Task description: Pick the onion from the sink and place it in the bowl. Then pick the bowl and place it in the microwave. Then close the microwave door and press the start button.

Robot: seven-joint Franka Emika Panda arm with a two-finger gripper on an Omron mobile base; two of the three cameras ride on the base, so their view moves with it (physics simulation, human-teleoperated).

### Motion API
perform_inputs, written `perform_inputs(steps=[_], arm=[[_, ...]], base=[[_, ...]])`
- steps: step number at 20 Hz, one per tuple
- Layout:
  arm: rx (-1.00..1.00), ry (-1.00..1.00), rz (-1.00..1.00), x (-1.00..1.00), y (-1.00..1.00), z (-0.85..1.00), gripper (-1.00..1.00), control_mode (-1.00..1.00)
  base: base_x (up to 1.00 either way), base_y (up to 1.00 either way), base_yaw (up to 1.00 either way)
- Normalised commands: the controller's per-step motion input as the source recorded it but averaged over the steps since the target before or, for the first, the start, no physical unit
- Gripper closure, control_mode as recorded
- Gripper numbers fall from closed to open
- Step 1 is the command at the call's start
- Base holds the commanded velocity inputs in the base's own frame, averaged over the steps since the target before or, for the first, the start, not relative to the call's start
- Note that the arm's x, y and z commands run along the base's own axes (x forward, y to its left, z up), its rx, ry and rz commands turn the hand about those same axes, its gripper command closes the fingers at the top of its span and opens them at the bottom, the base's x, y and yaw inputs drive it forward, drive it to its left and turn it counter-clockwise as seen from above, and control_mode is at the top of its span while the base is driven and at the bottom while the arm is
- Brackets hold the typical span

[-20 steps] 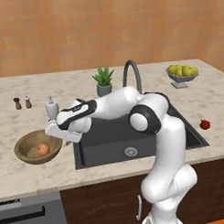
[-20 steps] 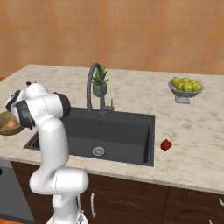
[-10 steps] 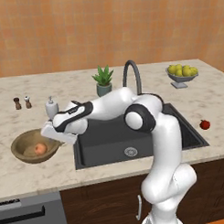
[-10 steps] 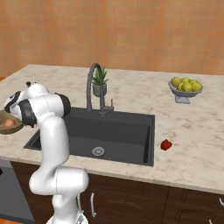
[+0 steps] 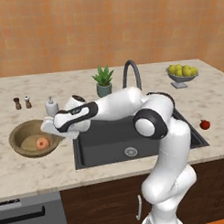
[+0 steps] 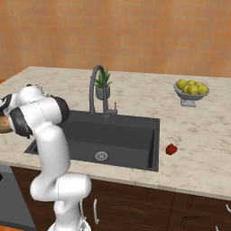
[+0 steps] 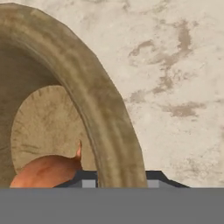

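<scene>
One gripper (image 5: 54,128) astride bowl (image 5: 24,133) rim

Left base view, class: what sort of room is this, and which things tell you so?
Most likely a home kitchen. A black sink with an arched faucet is set into a marble-look counter, and a footed bowl of yellow-green fruit stands on it.

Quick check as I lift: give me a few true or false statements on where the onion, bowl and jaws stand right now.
1. The onion lies inside the bowl. True.
2. The jaws are shut on the bowl's rim. True.
3. The sink holds the small red fruit. False: the fruit lies on the counter, right of the sink.
4. The bowl stands in the microwave. False: it is held above the counter, left of the sink.
</scene>
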Motion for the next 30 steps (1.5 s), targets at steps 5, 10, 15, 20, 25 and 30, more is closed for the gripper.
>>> perform_inputs(steps=[5, 10, 15, 20, 25, 30], arm=[[0.00, -0.22, -0.20, -0.67, -0.66, 0.86, 1.00, -1.00], [0.02, -0.18, -0.24, -0.67, -0.82, 0.79, 1.00, -1.00], [0.02, -0.15, -0.26, -0.82, -0.70, 0.83, 1.00, -1.00], [0.07, -0.04, -0.24, -0.79, -0.67, 0.80, 1.00, -1.00], [0.07, 0.12, -0.25, -0.53, -0.66, 0.52, 1.00, -1.00], [0.14, 0.23, -0.21, -0.44, -0.74, 0.58, 1.00, -1.00]], base=[[0.00, 0.00, 0.00], [0.00, 0.00, 0.00], [0.00, 0.00, 0.00], [0.00, 0.00, 0.00], [0.00, 0.00, 0.00], [0.00, 0.00, 0.00]])
